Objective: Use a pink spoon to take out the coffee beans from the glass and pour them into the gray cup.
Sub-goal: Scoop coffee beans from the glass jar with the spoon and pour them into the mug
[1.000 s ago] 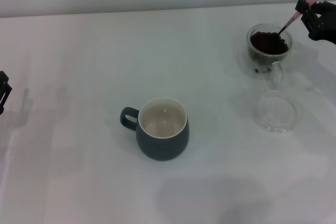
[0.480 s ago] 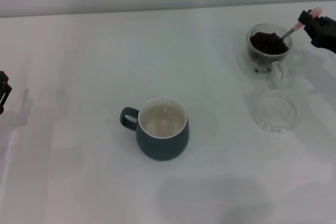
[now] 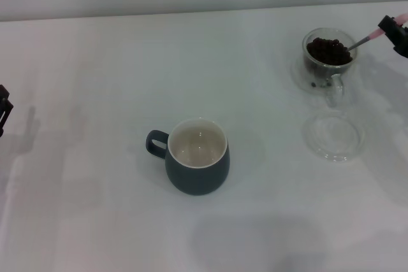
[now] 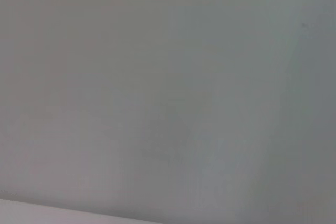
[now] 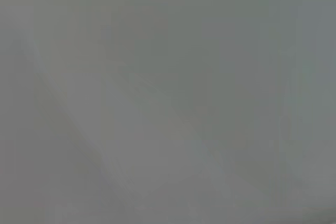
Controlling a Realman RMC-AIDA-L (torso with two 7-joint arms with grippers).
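Observation:
The glass [image 3: 328, 60] stands at the far right of the table, filled with dark coffee beans [image 3: 328, 50]. The pink spoon [image 3: 373, 36] slants into it, its bowl among the beans and its pink handle end up at the right edge. My right gripper [image 3: 400, 35] is shut on that handle, mostly cut off by the edge of the head view. The gray cup [image 3: 197, 155] sits in the middle of the table, handle toward the left, its cream inside bare. My left gripper [image 3: 4, 110] is parked at the far left edge. Both wrist views show only blank grey.
A shallow clear glass dish [image 3: 333, 135] lies on the table just in front of the glass. The white table [image 3: 95, 81] runs back to a pale wall.
My right gripper has drawn to the right and partly out of the head view, tilting the spoon flatter, with its bowl still in the beans. The glass shifted slightly. The left arm stayed still.

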